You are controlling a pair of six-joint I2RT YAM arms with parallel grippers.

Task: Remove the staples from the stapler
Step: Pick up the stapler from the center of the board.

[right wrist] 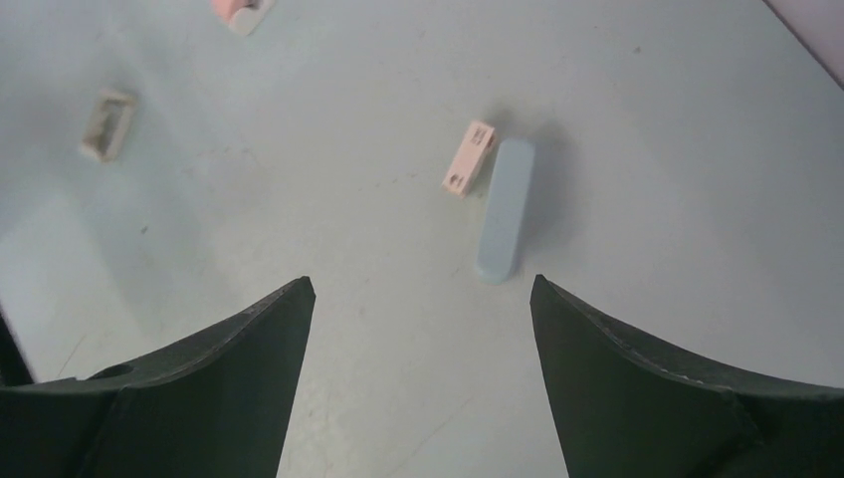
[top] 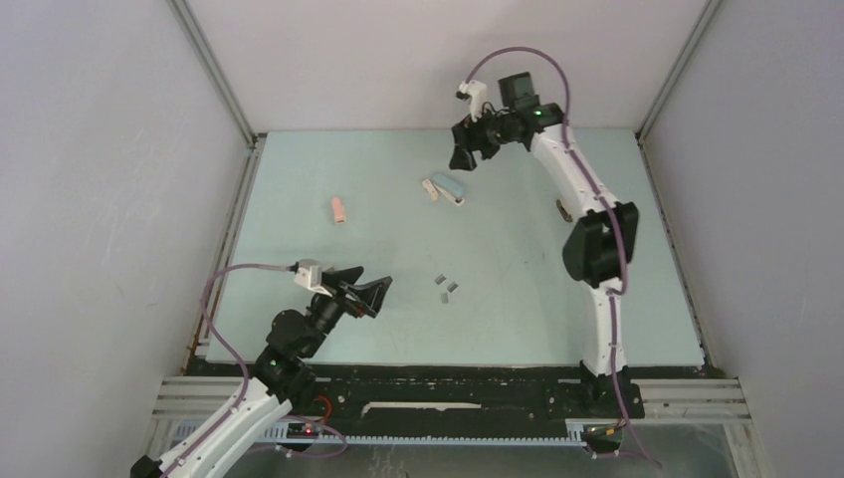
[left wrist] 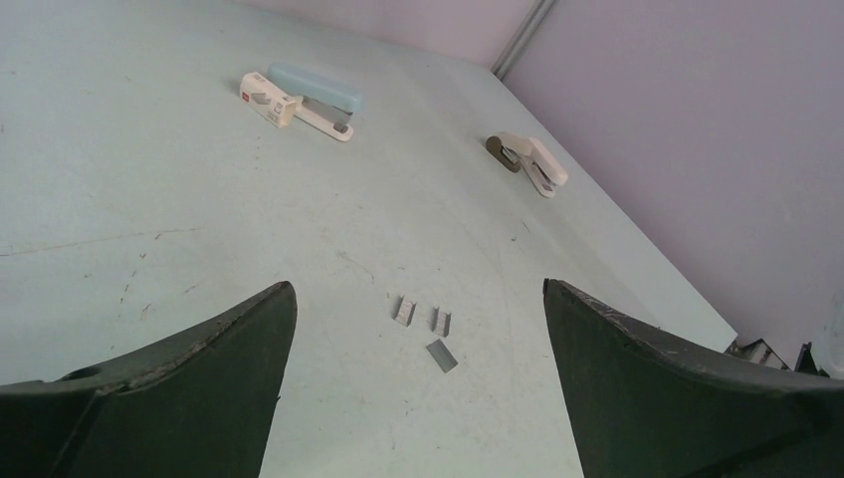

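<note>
Three short grey staples (top: 447, 286) lie loose on the pale table, in front of the left arm. In the left wrist view the staples (left wrist: 430, 327) sit just beyond my left gripper (left wrist: 418, 285), which is open and holds nothing. The same left gripper (top: 373, 294) hovers to the left of them. A light blue stapler (top: 448, 185) lies closed at the back middle, beside a small box (top: 430, 189). My right gripper (top: 466, 154) hangs above and behind it, open and empty. In the right wrist view the blue stapler (right wrist: 505, 209) lies beyond the right gripper (right wrist: 421, 280).
A pink stapler (top: 339, 209) lies to the left of the middle. A white stapler (left wrist: 527, 162) rests near the right arm, partly hidden behind it in the top view. The small box (right wrist: 469, 157) touches the blue stapler's side. Walls enclose the table on three sides.
</note>
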